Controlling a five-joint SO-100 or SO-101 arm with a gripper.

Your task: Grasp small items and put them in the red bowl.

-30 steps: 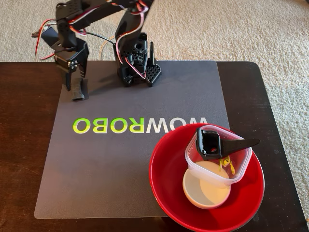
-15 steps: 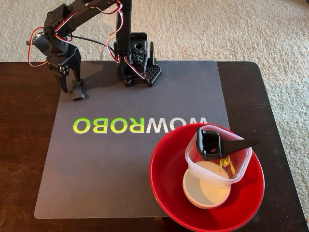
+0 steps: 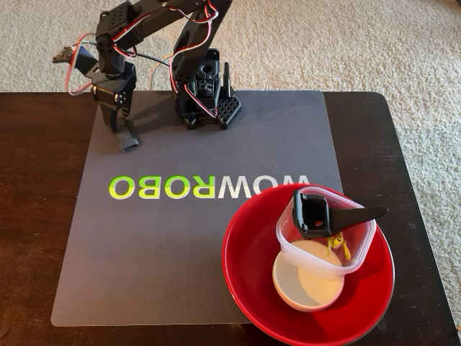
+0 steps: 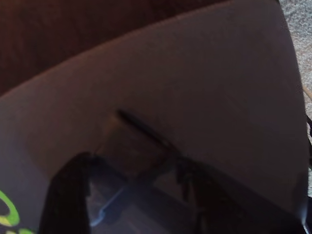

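Red bowl (image 3: pixel 248 281): large, glossy, round, at 5 o'clock on the grey mat (image 3: pixel 166 245). Nested inside: small white round bowl (image 3: pixel 306 288); clear square plastic tub (image 3: pixel 288 234) overlapping its far edge; black wedge-shaped holder (image 3: pixel 317 215) lying across the tub; yellow wire clip (image 3: pixel 338 247) inside the tub. Short black curved piece (image 3: pixel 128 138): at 10 o'clock on the mat, lying at the black gripper's fingertips, jaws open, not gripping it. Wrist view dim and blurred.

In the fixed view, the bowl (image 3: pixel 248 281) is set over the mat's (image 3: pixel 180 252) near right corner. The tub (image 3: pixel 288 234), holder (image 3: pixel 317 214), clip (image 3: pixel 338 246) and small bowl (image 3: pixel 306 285) are held in it. The curved piece (image 3: pixel 128 142) is found at the mat's far left corner.
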